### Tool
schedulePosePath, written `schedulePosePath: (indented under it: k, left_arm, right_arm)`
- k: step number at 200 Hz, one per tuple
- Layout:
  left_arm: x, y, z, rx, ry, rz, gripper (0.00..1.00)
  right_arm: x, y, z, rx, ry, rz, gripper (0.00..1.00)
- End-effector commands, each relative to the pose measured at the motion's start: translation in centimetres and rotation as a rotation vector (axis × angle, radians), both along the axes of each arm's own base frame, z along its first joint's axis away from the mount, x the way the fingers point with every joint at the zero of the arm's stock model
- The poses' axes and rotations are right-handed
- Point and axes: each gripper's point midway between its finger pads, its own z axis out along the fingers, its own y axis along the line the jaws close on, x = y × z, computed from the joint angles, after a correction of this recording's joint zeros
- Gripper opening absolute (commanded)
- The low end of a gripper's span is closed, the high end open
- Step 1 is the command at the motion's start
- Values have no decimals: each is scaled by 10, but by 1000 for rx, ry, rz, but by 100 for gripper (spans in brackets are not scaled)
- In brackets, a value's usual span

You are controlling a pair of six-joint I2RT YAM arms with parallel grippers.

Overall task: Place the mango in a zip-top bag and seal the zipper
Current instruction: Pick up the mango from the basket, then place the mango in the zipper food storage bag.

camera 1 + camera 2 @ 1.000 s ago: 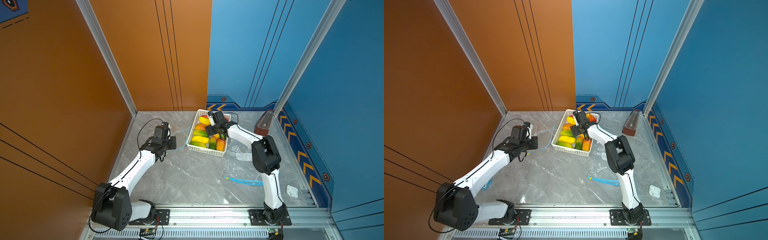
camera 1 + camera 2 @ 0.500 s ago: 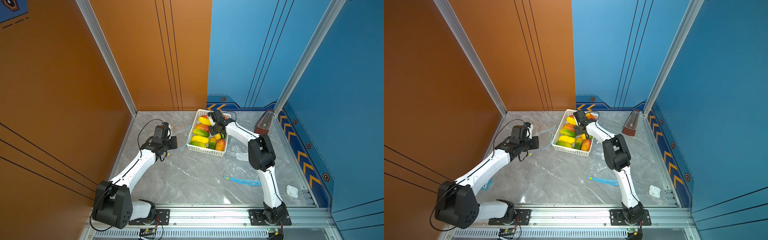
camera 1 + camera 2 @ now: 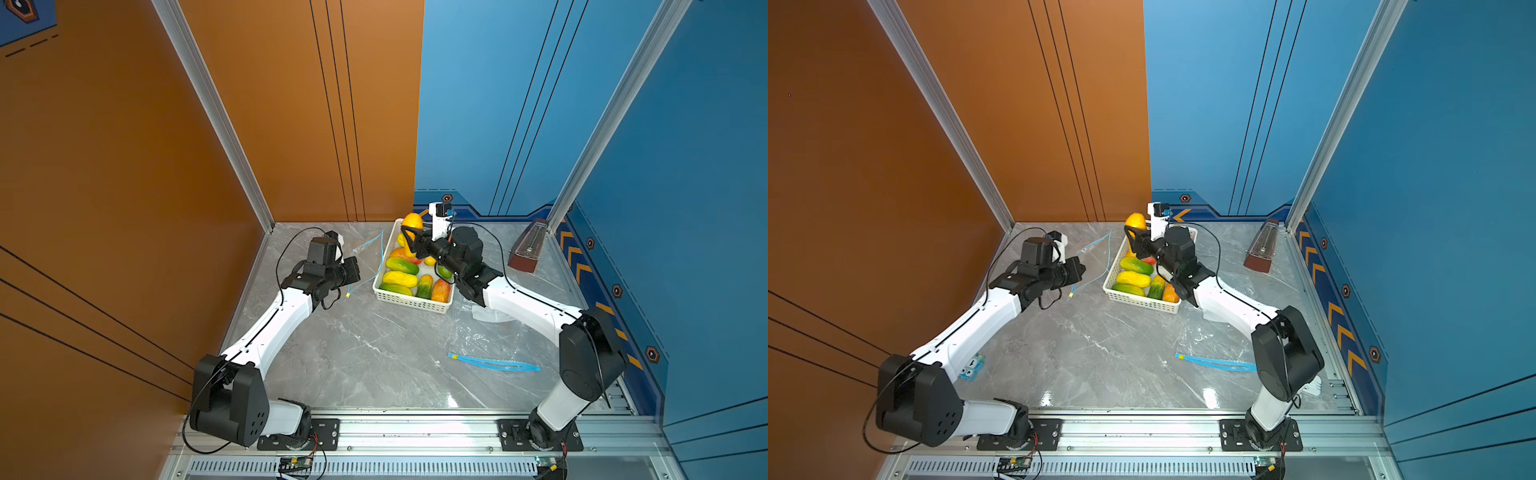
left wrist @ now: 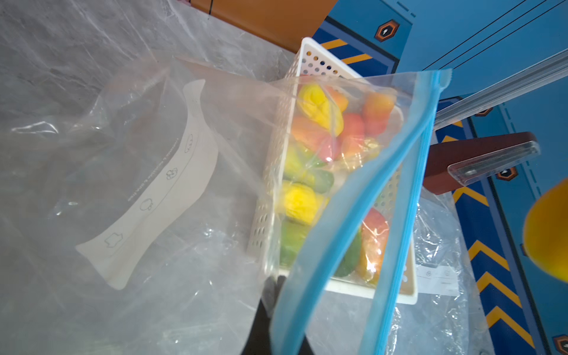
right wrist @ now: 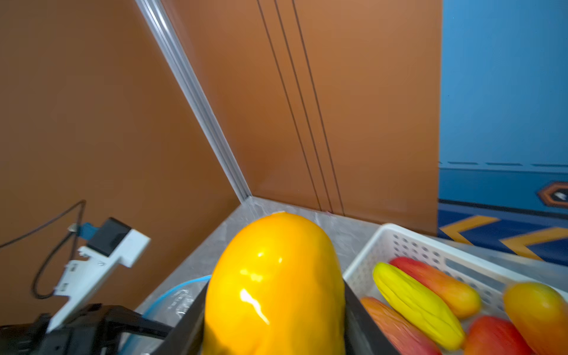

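Observation:
My right gripper [image 3: 411, 240] [image 3: 1133, 240] is shut on a glossy yellow-orange mango [image 3: 412, 219] [image 3: 1136, 220], held up over the far left corner of the white basket [image 3: 409, 302]. In the right wrist view the mango [image 5: 276, 285] fills the space between both black fingers [image 5: 359, 322]. My left gripper [image 3: 351, 270] [image 4: 276, 307] is shut on the edge of a clear zip-top bag [image 3: 368, 257] left of the basket. Its blue zipper band [image 4: 353, 215] hangs open in a loop. The held mango [image 4: 550, 233] shows at the left wrist view's edge.
The basket [image 3: 1140, 301] holds several yellow, green and red mangoes. Another zip-top bag [image 3: 494, 363] lies flat at the front right. A brown metronome [image 3: 528, 247] stands by the right wall. A small blue object [image 3: 971, 368] lies under the left arm.
My right gripper has closed on the mango and raised it out of the basket, toward the far left corner. The left arm and bag have risen a little.

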Motion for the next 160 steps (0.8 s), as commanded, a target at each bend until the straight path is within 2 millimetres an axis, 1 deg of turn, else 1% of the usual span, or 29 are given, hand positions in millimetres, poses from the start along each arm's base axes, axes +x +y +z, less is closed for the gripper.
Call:
schedulePosePath:
  k: [1,3,8,14,30,50,74,97,106,118,127,145,155,160]
  left_arm:
    - [0,-13,28,-94,-32,-24,0]
    - [0,-14,30,-96,-33,-26,0]
    - [0,-15,32,-103,-35,-28,0]
    - [0,-15,32,-108,-33,-30,0]
    - [0,-16,33,-112,-33,-31,0]
    - [0,-14,32,-117,-27,-22,0]
    - [0,-14,39,-164,-23,-25,0]
    - [0,-7,50,-237,-15,-15,0]
    - [0,-5,55,-260,-18,-14,0]
    - [1,-4,61,-297,-21,-10,0]
    - [1,-3,65,-326,-21,-8,0]
    - [2,4,71,-355,-23,9,0]
    - [4,8,74,-367,-25,22,0]
    - [5,10,75,-371,-26,28,0]
  right_arm:
    - [-24,28,35,191,-165,91,13]
    - [-29,35,35,195,-168,110,13]
    - [-33,42,38,210,-177,129,13]
    - [-36,47,42,227,-189,133,13]
    - [-42,63,45,226,-211,167,13]
    - [-44,78,39,195,-226,165,13]
    - [-32,83,18,187,-205,141,13]
    - [-23,85,7,190,-219,119,14]
    - [-20,88,7,191,-232,122,16]
    - [-18,93,5,189,-245,130,23]
    - [-15,95,3,187,-254,134,37]
    - [-15,99,-2,155,-274,142,53]
    - [-15,99,-3,130,-276,141,71]
    - [-17,101,-4,111,-274,153,76]
